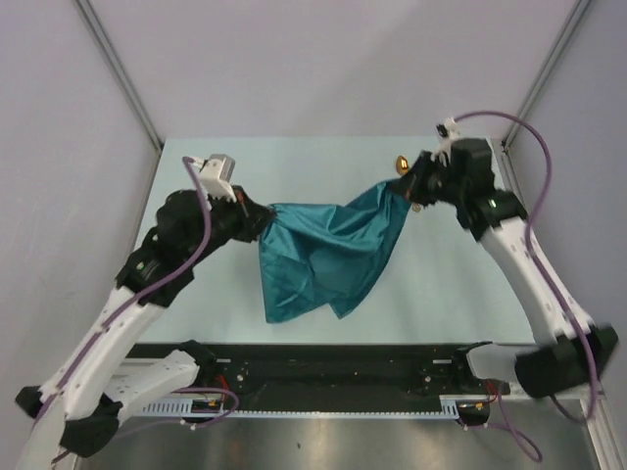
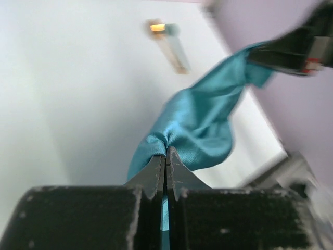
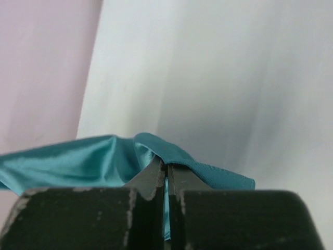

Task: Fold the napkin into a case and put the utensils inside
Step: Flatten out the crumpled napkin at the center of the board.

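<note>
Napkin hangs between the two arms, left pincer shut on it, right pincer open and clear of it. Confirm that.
Not quite: the right pincer is shut on the napkin too, as the right wrist view shows. The left pincer is shut on it, as stated.

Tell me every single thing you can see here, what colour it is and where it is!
napkin: one, teal, lifted over the middle of the table, stretched between both hands with the rest hanging down
gold spoon: one, shiny gold, at the far side of the table, just behind the right hand
teal spoon: one, teal, seemingly lying beside the gold spoon; blurry in the left wrist view
table: one, very pale blue-green, under everything
walls: pale lilac-grey, around the table
cables: purple, running along both arms
arms: two, white and black, one on each side
left hand: one, black, shut on the napkin's left end
right hand: one, black, shut on the napkin's right end
</note>
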You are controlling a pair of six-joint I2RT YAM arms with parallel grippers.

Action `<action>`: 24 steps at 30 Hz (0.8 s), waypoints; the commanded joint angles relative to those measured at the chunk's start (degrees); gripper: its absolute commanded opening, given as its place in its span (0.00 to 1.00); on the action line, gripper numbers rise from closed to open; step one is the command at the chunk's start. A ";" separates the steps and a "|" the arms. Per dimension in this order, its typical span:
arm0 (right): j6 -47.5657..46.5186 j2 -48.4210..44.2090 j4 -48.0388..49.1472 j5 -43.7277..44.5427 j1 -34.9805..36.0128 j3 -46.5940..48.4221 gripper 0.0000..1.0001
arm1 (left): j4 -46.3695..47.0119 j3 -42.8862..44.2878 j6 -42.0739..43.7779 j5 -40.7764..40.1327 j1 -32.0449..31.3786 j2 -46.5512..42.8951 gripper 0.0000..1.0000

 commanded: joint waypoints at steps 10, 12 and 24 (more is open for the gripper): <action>-12.14 60.25 -16.22 -4.33 -0.07 55.46 0.54 | 3.01 4.59 -3.52 -4.18 23.24 31.79 0.99; -14.25 55.37 -14.85 1.29 1.59 48.31 0.61 | 0.21 4.77 -0.70 -8.66 19.38 31.52 1.00; -3.38 22.83 -0.51 12.02 4.94 -6.20 0.56 | 3.44 -5.08 -1.31 -15.79 -6.73 41.96 0.45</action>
